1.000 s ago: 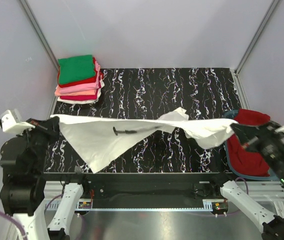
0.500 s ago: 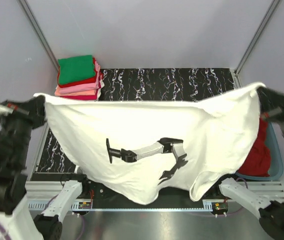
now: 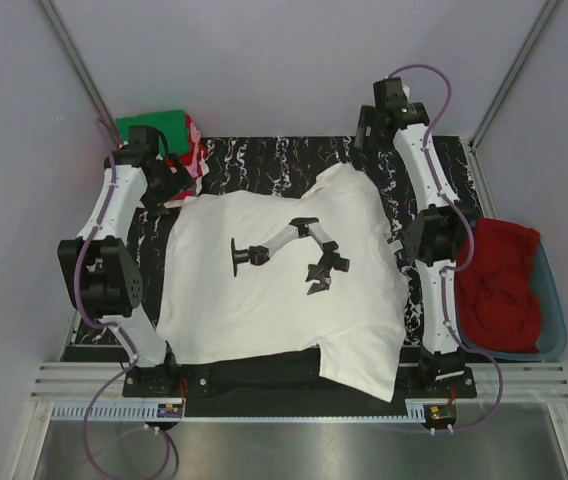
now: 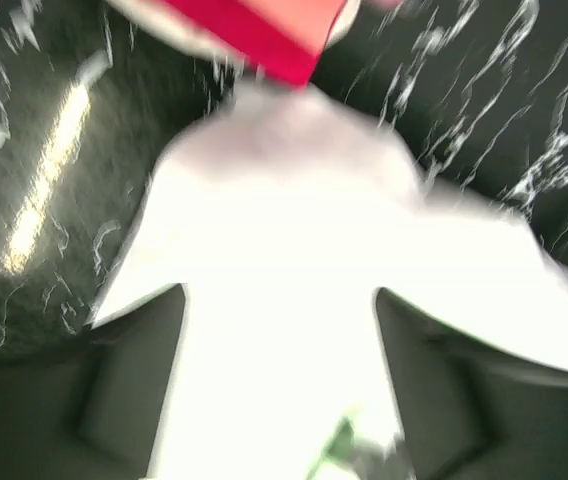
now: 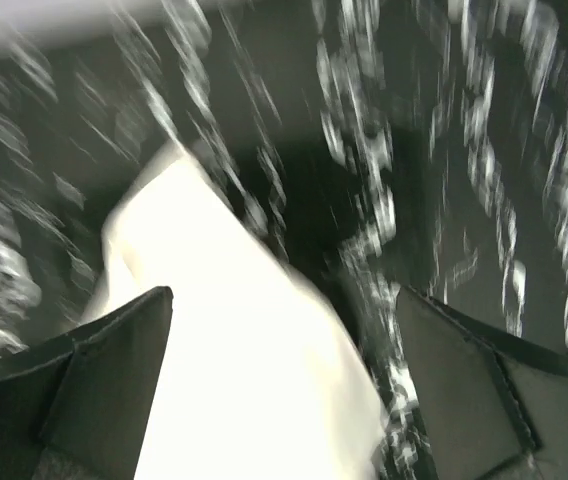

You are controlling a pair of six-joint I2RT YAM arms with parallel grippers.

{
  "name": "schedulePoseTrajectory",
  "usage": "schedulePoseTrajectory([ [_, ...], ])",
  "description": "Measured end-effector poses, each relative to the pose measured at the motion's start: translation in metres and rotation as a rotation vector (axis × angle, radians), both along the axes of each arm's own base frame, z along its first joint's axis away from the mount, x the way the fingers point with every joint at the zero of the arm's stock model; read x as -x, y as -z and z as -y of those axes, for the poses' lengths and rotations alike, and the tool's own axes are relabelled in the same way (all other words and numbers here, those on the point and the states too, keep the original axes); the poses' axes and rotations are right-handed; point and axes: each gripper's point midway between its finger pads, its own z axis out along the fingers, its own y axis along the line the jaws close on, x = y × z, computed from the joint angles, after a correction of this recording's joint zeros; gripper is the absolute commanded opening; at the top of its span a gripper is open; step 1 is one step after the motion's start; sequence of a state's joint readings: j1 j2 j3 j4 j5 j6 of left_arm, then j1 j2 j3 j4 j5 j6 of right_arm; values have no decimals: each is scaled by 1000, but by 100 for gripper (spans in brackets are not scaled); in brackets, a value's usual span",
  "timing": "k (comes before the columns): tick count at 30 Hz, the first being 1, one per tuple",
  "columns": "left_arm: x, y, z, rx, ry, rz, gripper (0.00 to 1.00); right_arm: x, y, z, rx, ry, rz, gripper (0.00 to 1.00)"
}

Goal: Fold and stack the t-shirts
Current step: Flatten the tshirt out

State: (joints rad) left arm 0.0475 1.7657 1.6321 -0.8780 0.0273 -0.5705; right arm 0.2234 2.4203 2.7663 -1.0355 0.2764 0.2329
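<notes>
- White t-shirt (image 3: pixel 264 300) lies spread flat, print side up, in the middle of the black marbled surface (image 3: pixel 294 160).
- Black chest print (image 3: pixel 284 255) sits about the centre of the shirt.
- The near edge of the shirt hangs over the front edge of the surface.
- Left pincer (image 4: pixel 279 300): fingers (image 4: pixel 134 380) wide apart, gripping nothing, white cloth lying below and between them. View is blurred.
- The left arm reaches to the shirt's far-left corner, just beside the folded stack (image 3: pixel 159 150).
- The stack sits in the far-left corner, with a green tee (image 3: pixel 149 135) on top and red and pink layers under it. Its red edge (image 4: pixel 264 40) shows just past the white cloth in the left wrist view.
- Right pincer (image 5: pixel 284 295): fingers (image 5: pixel 94 380) spread wide, holding nothing, over a white corner of the shirt. View is blurred.
- The right arm stretches to the shirt's far-right corner.
- Blue tub (image 3: pixel 556 300) stands at the right edge with crumpled red cloth (image 3: pixel 499 285) inside, apart from the white shirt.
</notes>
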Motion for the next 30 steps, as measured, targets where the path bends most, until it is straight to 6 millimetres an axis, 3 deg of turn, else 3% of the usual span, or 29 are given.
schedulePoseTrajectory([
  [2,14,3,10,10,18,-33,90,21,60,7,0,9,-185,100],
  [4,20,-19,16,12,39,26,90,50,89,7,-20,2,-282,100],
  [5,25,-34,20,11,53,71,90,72,93,5,-32,-7,-322,100],
  [7,41,-65,24,7,79,168,90,98,78,0,-67,-24,-318,99],
  [10,72,-96,27,-8,116,288,89,118,21,-14,-171,-69,-175,97],
  [13,96,-91,32,-15,156,324,88,133,-29,-29,-294,-128,-25,95],
  [16,116,-58,38,-7,193,269,88,140,-31,-44,-387,-171,9,94],
  [18,131,-19,39,1,209,173,87,140,-8,-56,-429,-195,-36,93],
  [21,142,16,42,21,222,87,85,133,40,-86,-480,-246,-150,91],
  [22,142,16,42,22,223,86,85,128,72,-108,-504,-287,-224,91],
  [23,141,18,43,25,224,90,85,130,89,-120,-515,-305,-282,91],
  [27,134,22,43,25,224,104,85,103,133,-159,-553,-360,-363,90],
  [30,125,33,43,25,217,78,84,89,162,-167,-553,-358,-402,90],
])
